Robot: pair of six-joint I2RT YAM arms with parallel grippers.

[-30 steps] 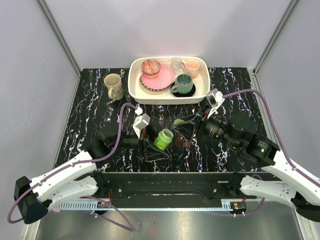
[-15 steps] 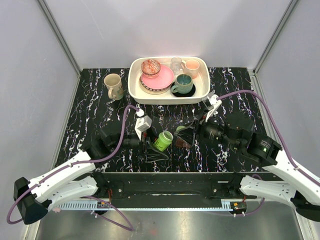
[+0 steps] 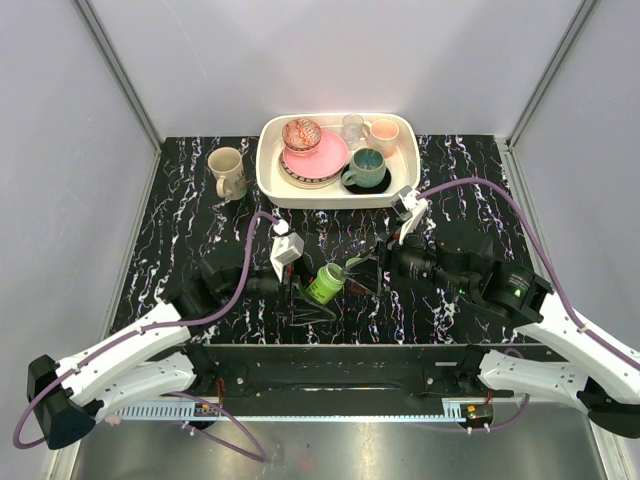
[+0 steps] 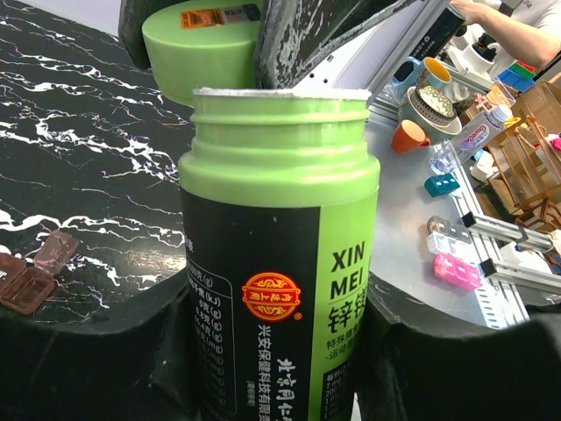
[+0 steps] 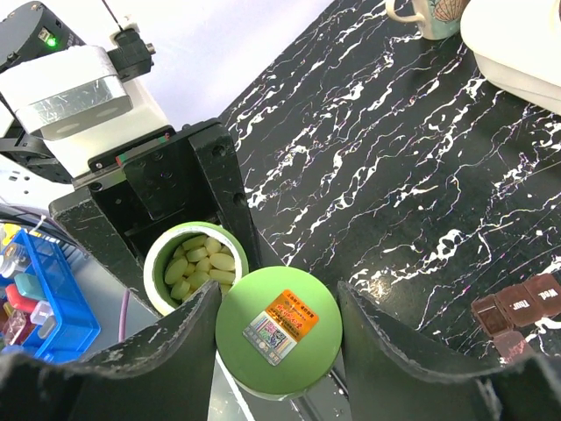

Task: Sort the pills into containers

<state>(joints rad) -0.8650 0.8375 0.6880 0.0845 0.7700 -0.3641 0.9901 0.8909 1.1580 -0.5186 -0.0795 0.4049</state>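
Holding uncapped bottle (image 4: 279, 175) in your left gripper (image 4: 276, 351), jaws clamped on body; right gripper (image 5: 279, 340) clamped on cap (image 5: 280, 307). Pills (image 5: 200, 259) exposed. Case (image 5: 517, 311) on table (image 5: 394, 132), 4 o'clock of cap. Next, likely: park cap, tip bottle gently over compartments.

One green bottle (image 3: 325, 282), one green lid (image 5: 279, 330) and one brown pill case (image 5: 517, 316) are sharing the table. One beige mug (image 3: 227, 172) is standing alone. One white tray (image 3: 270, 185) is carrying one bowl (image 3: 301, 133), one pink plate (image 3: 325, 158), one glass (image 3: 352, 128) and two cups (image 3: 366, 168). The pills (image 5: 200, 261) are lying too heaped to count.
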